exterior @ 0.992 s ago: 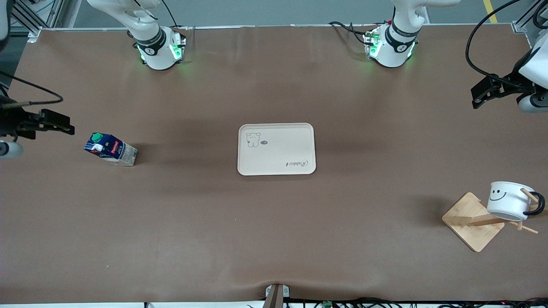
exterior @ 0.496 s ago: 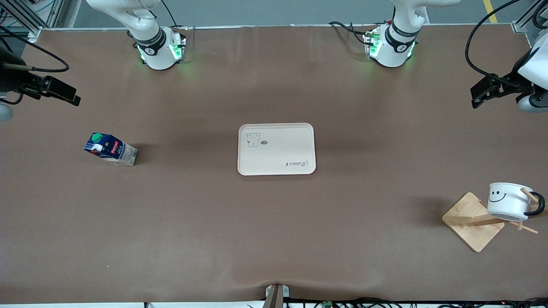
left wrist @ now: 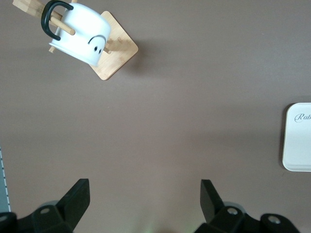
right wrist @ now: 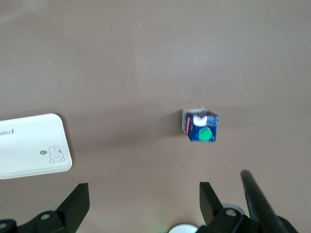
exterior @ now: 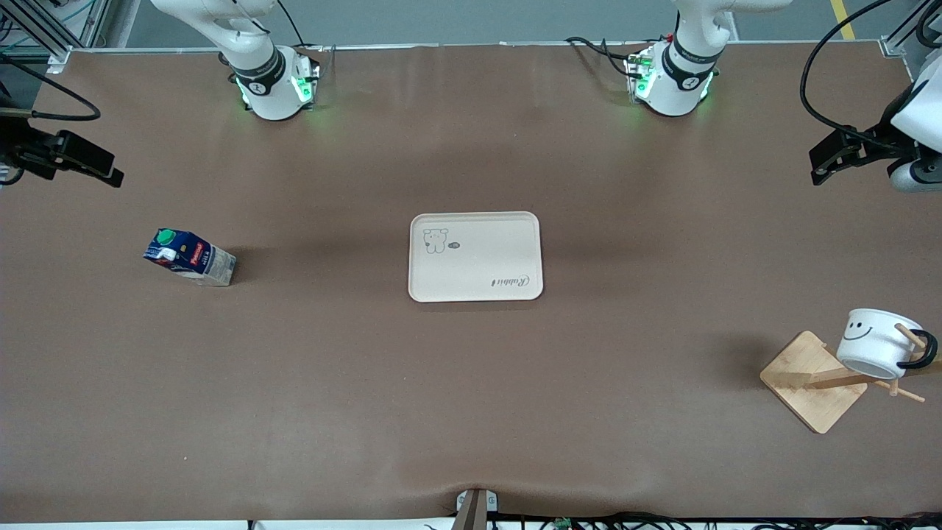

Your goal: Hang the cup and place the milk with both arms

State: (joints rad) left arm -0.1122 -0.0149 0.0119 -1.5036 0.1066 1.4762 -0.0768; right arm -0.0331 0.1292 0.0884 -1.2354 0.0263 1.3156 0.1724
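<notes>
The cup, white with a black smiley and a black loop handle, hangs tilted by its handle on a peg of a wooden rack at the left arm's end of the table. In the left wrist view the cup is well apart from my left gripper, which is open and empty. My left gripper hovers over bare table. The milk, a dark blue carton with a green cap, stands on the table at the right arm's end. My right gripper is open over bare table; the milk lies apart from my right gripper.
A cream tray with a small rabbit drawing lies flat in the middle of the table, with nothing on it. Its edge shows in both wrist views, tray and tray. Cables trail at both table ends.
My right gripper has risen and drawn away from the milk toward the bases' side. The cup has shifted slightly on its peg. My left gripper has barely moved.
</notes>
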